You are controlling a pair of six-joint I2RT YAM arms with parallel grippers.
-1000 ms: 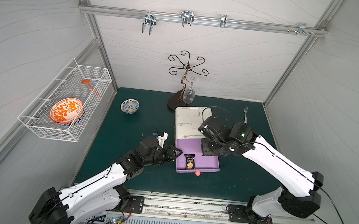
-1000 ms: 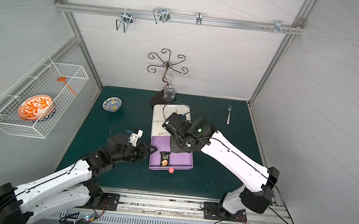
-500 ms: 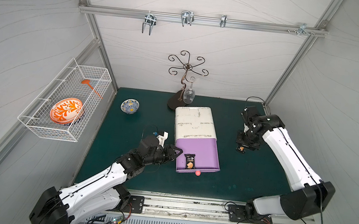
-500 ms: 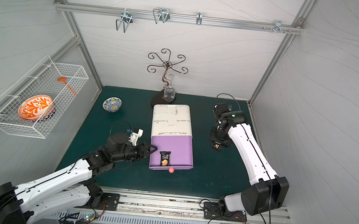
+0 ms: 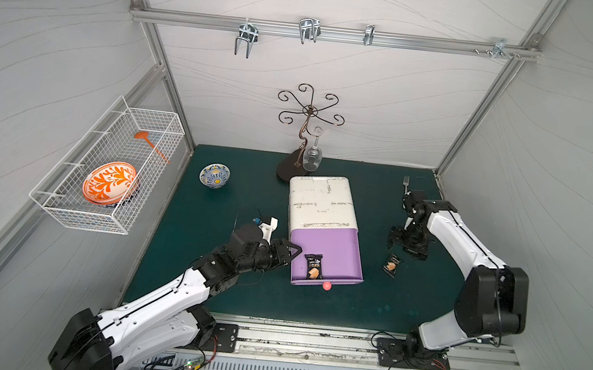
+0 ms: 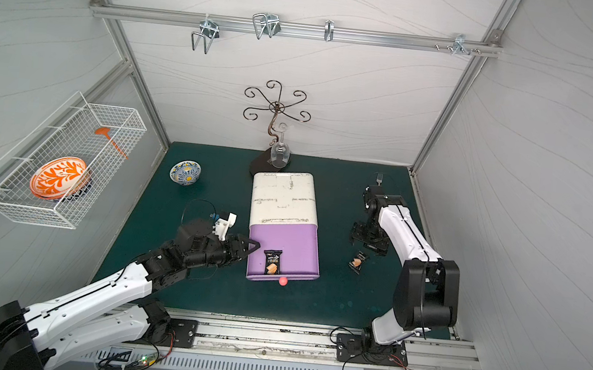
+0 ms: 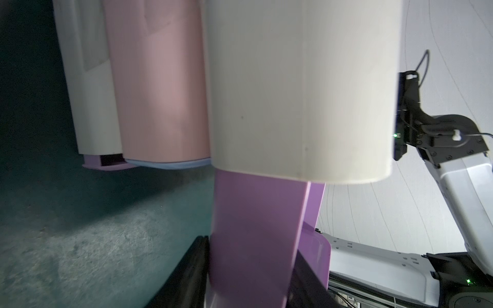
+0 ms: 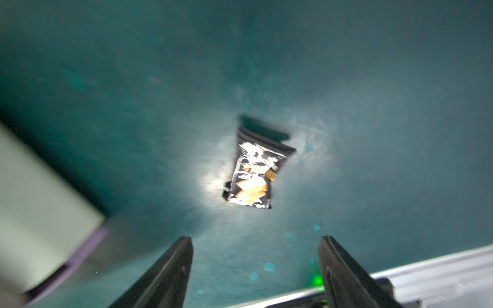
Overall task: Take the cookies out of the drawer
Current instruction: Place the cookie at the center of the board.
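Note:
The purple drawer (image 5: 333, 248) (image 6: 290, 245) stands pulled out of the white cabinet (image 5: 319, 199). Inside it, near the front, lies one black packet of cookies (image 5: 313, 266) (image 6: 272, 262). A second black packet (image 5: 391, 265) (image 6: 357, 261) (image 8: 256, 170) lies on the green mat to the right of the drawer. My right gripper (image 5: 406, 247) (image 8: 256, 253) hangs open just above and behind it, holding nothing. My left gripper (image 5: 290, 251) (image 7: 248, 266) is shut on the drawer's left wall (image 7: 253, 240), one finger on each side.
A red knob (image 5: 326, 286) sticks out of the drawer front. At the back of the mat are a blue bowl (image 5: 214, 175), a wire stand with a hanging wine glass (image 5: 313, 155) and a fork (image 5: 406, 182). A wire basket (image 5: 108, 173) hangs on the left wall.
My right arm swung from over the drawer to the right side, opened, and a black packet now lies on the mat below it. The left arm has not moved.

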